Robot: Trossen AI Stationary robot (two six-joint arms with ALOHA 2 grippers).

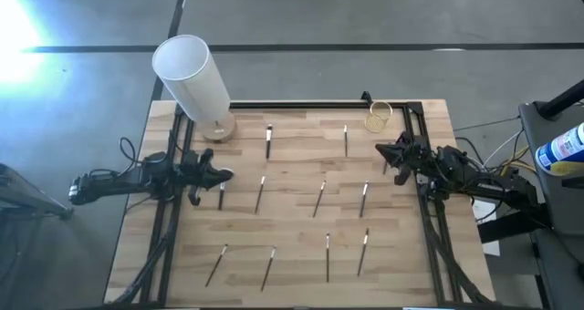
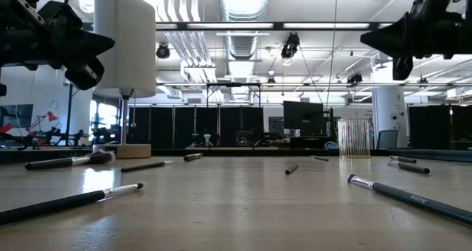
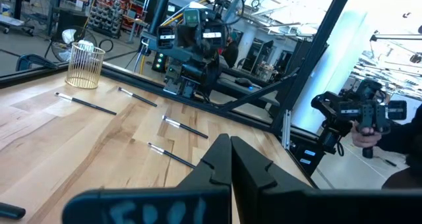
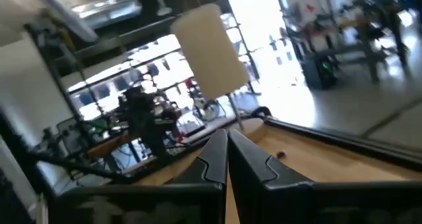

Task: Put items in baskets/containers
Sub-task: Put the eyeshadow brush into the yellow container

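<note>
Several thin sticks with dark ends lie flat and scattered over the wooden table, such as one near the far edge and one near the front. One stick lies just below my left gripper, which hovers shut and empty above the table's left side. My right gripper hovers shut and empty at the right side, a little nearer than the small see-through yellowish cup. The cup stands upright at the far right corner and also shows in the left wrist view.
A tall white cylinder on a round wooden foot stands at the far left corner. A black frame runs along the table's far edge and down both sides. A person's hand with a device shows beyond the table.
</note>
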